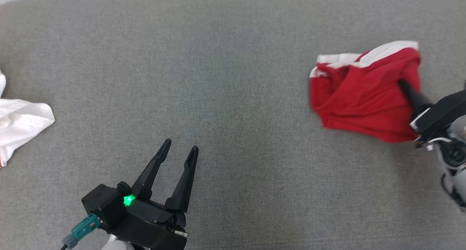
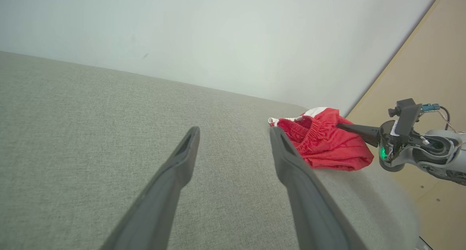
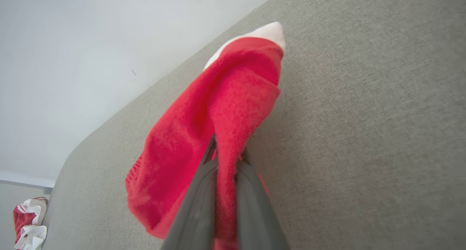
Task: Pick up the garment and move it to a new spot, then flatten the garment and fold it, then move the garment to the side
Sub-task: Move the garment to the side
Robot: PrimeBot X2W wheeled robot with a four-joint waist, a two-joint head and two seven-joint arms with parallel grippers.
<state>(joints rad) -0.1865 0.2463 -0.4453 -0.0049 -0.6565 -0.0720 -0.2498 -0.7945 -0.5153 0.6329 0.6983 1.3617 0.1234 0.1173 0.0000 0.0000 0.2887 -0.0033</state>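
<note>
A red cloth garment [image 1: 360, 93] with a white band along one edge lies crumpled in a loose heap on the grey woven surface [image 1: 233, 78], far over on the robot's right. The left wrist view shows its gathered elastic waistband. One fold is pinched between the closed fingers of the right gripper [image 3: 226, 153].

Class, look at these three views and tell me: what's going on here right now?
The robot's right pincer is shut on a crumpled red garment with white trim, at the right side of the grey surface. The left pincer hangs open above the surface, holding nothing. The garment is not yet flattened or folded. A white cloth lies at the left edge.
</note>
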